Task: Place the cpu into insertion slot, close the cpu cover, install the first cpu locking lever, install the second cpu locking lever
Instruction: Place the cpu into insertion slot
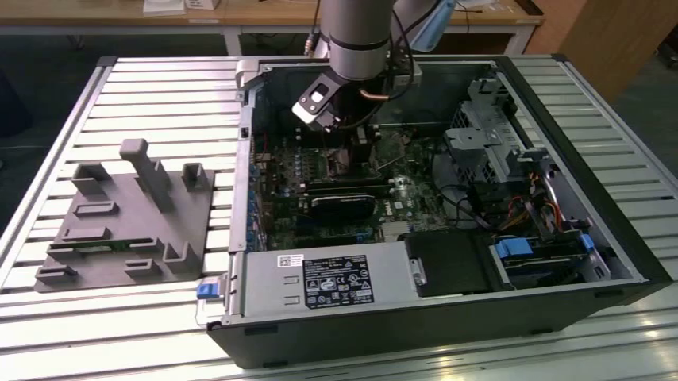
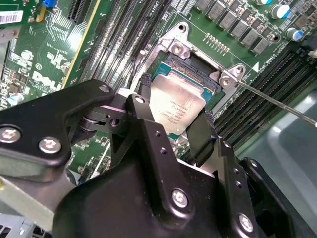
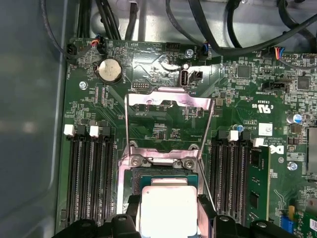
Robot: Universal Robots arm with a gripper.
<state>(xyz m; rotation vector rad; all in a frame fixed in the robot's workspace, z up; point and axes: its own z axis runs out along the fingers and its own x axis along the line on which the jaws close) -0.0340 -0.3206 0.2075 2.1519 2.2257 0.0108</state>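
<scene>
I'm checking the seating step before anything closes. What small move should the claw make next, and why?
Probably ease the cpu straight down into the insertion slot. The claw is shut on the cpu, which sits over the slot's dark centre and seems not yet seated; the cpu cover stands open, so nothing blocks the way.

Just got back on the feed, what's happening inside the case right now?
The arm is reaching down into the open computer case. Its hand is shut on the chip, holding it by two opposite edges right over the socket. I cannot tell whether it touches yet. The cover is swung open away from the socket, and the two thin levers stand unlatched, so nothing is closed or locked.
</scene>
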